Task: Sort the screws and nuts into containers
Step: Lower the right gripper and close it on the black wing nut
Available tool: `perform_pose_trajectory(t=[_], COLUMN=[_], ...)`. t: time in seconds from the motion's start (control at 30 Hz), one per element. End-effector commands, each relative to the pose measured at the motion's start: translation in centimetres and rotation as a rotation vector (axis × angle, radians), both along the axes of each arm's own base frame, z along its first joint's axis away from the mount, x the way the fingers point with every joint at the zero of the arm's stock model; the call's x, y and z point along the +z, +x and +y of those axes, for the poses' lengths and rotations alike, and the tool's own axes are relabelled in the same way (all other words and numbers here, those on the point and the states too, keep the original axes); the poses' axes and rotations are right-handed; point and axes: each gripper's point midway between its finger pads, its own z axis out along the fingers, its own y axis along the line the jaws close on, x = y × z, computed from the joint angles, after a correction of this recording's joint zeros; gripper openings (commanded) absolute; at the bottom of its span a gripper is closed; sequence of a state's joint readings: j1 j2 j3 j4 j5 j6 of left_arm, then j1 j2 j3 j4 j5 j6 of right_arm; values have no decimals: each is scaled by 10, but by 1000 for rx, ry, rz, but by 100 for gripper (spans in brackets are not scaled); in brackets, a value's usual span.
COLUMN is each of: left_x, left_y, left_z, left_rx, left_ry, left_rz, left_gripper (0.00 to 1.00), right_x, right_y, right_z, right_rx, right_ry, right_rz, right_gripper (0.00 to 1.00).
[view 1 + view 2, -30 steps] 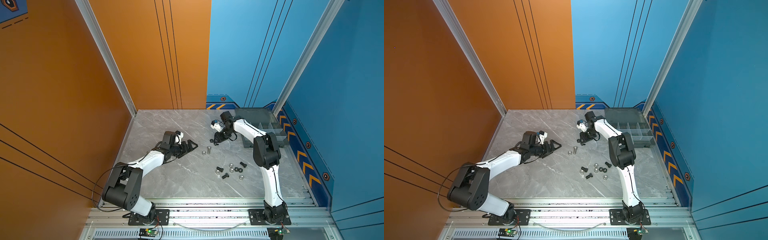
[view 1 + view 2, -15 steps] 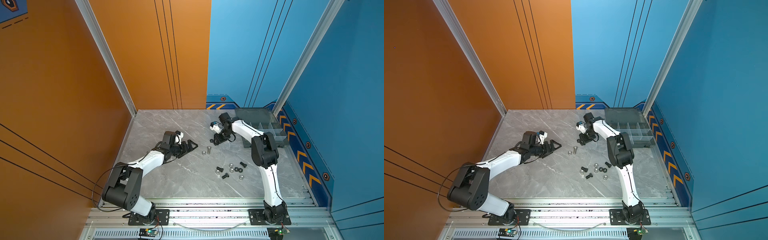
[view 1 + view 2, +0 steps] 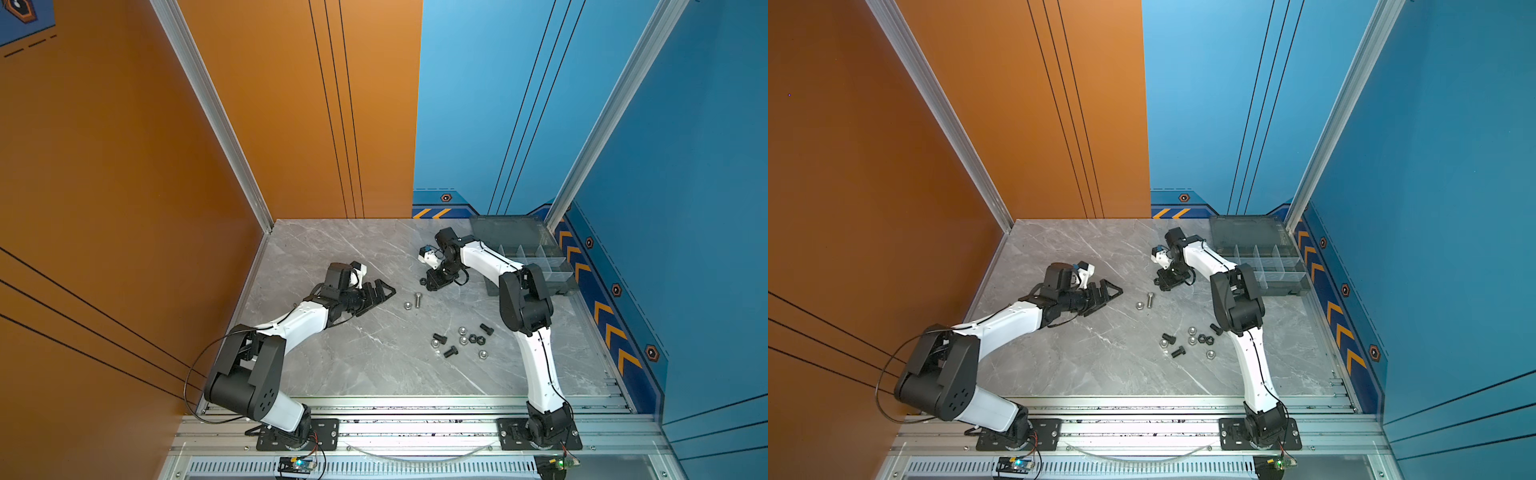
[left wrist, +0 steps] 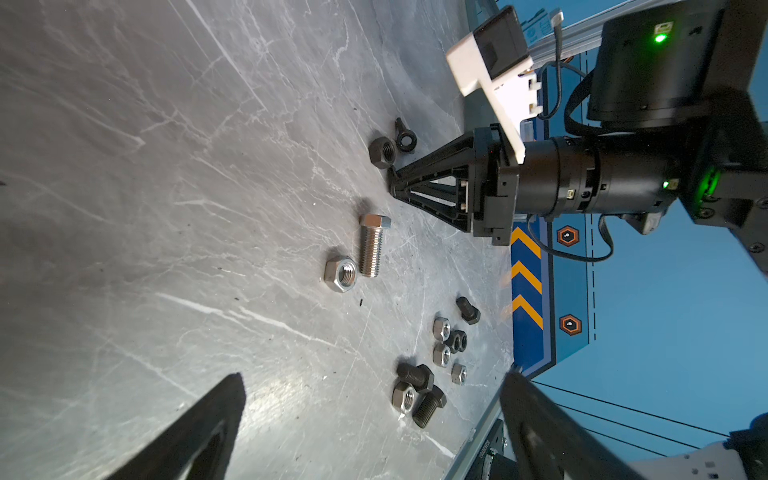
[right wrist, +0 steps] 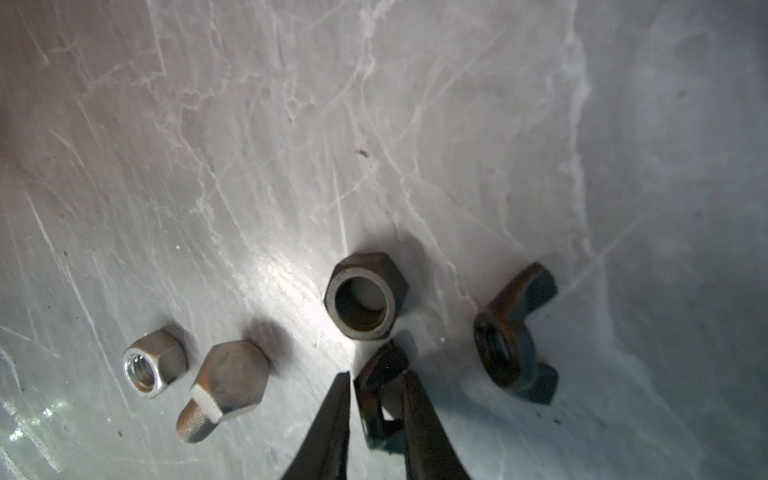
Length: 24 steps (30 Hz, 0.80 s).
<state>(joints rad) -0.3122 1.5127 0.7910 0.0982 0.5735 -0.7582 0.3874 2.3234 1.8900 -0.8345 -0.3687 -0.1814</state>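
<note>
My right gripper (image 5: 376, 374) is down at the table, its jaws drawn in on a black wing nut (image 5: 380, 388) that stands on edge between them. Beside it lie a black hex nut (image 5: 363, 297) and a second black wing nut (image 5: 515, 332). A long silver screw (image 3: 417, 298) and a silver nut (image 3: 408, 306) lie mid-table. Several black screws and small nuts (image 3: 461, 343) are clustered nearer the front. My left gripper (image 3: 384, 291) rests open and empty, left of the silver screw. The containers (image 3: 536, 262) are compartments of a grey organiser box at the back right.
The organiser's open lid (image 3: 511, 230) lies flat behind the box, against the blue back wall. An orange wall bounds the left side and a blue wall the right. The right arm's elbow (image 3: 525, 303) hangs over the table in front of the box.
My right gripper has shifted slightly left and down, and its jaws have narrowed around the wing nut. The left arm has not moved.
</note>
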Motion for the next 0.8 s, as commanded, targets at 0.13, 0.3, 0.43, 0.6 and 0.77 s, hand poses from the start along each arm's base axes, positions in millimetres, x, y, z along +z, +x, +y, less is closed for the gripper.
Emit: perform_pose_trajectory(t=[0.13, 0.3, 0.43, 0.6, 0.77], left_x=[-1, -3, -2, -3, -3], left_y=[-1, -3, -3, -3, -4], left_z=[3, 5, 6, 8, 8], left_rx=[2, 7, 9, 13, 14], left_ry=[-16, -16, -19, -18, -20], left_rz=[7, 11, 8, 8, 9], left_gripper=[98, 98, 98, 98, 98], right_x=[-9, -6, 1, 19, 49], right_y=[-1, -2, -3, -1, 7], right_z=[1, 2, 2, 4, 1], right_rx=[-13, -19, -34, -62, -109], right_ry=[-19, -4, 27, 101, 208], right_rz=[18, 23, 34, 31, -13], right_gripper=[11, 2, 0, 0, 0])
